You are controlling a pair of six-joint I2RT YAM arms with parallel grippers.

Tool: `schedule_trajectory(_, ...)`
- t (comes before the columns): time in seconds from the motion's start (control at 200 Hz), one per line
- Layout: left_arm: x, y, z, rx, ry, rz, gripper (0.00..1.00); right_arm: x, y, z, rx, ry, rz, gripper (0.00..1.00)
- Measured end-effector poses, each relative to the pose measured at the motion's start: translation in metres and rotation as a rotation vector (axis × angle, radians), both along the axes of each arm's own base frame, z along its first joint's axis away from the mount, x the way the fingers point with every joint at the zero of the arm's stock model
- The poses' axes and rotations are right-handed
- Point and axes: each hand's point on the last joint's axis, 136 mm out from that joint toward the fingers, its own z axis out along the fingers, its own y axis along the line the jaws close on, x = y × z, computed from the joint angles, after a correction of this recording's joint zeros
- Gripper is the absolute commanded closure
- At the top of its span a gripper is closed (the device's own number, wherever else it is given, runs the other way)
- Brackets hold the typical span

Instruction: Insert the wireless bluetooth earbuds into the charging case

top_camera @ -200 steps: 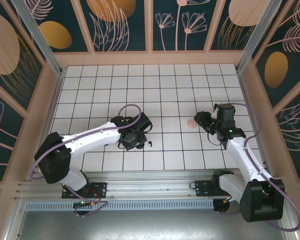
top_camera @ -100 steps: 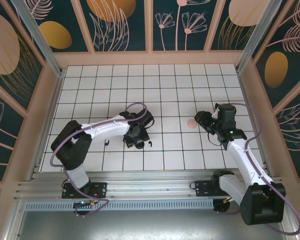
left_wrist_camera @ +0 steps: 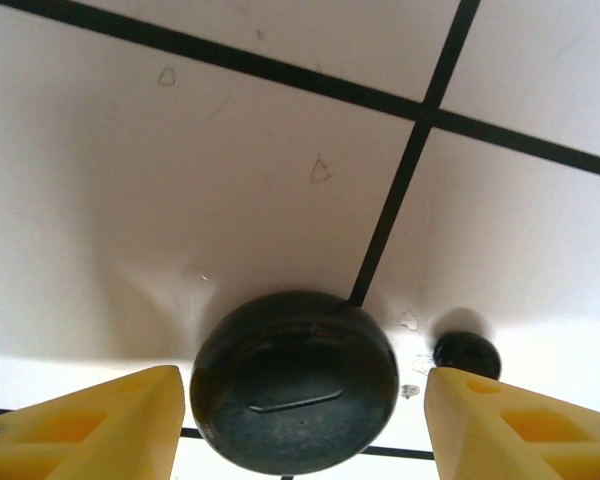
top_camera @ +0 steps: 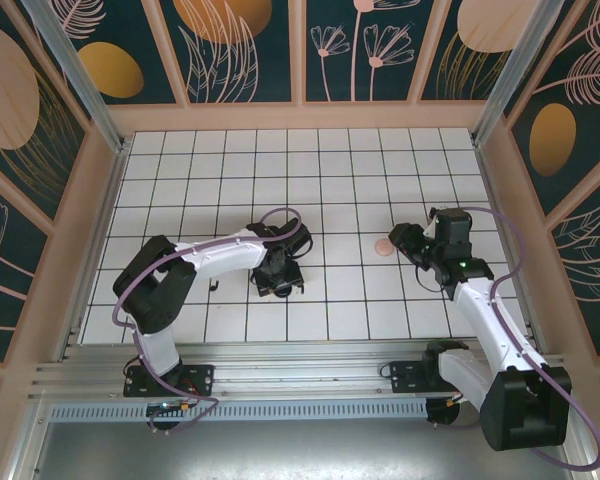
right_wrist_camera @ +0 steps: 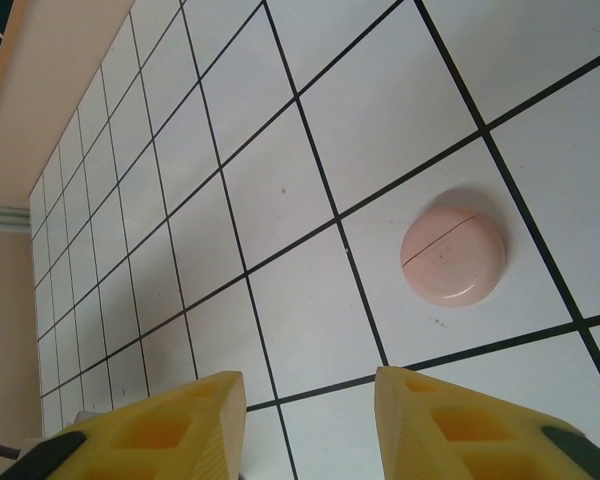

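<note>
While the left gripper [left_wrist_camera: 302, 412] straddles the closed black case [left_wrist_camera: 295, 380] with jaws spread wide and empty, the step seems to be grasping it, calling for a square squeeze that spares the black earbud [left_wrist_camera: 467, 355] just beside it, and the right gripper [right_wrist_camera: 305, 420] hovers, likewise spread, near the pink case [right_wrist_camera: 453, 258].

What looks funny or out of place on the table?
A tiny black earbud lies loose on the tiles, apart from the black case. That case and the pink case both look shut, which is odd when earbuds should go inside.
</note>
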Motion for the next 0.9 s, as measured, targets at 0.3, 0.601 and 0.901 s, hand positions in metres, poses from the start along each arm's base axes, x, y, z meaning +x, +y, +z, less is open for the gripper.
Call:
schedule_trajectory(0.3, -0.01, 0.002, -0.008, -0.002, 0.039, -0.032, 0.42, 0.0, 0.0, 0.0, 0.01, 0.006, -0.008, 0.61)
schedule_trajectory(0.601, -0.011, 0.004, -0.009, 0.011, 0.046, -0.061, 0.51, -0.001, 0.001, 0.0, 0.014, 0.007, -0.008, 0.62)
schedule_trajectory(0.901, 0.002, 0.003, 0.006, 0.001, -0.055, -0.159, 0.64, -0.006, 0.02, -0.009, 0.057, 0.049, 0.116, 0.61)
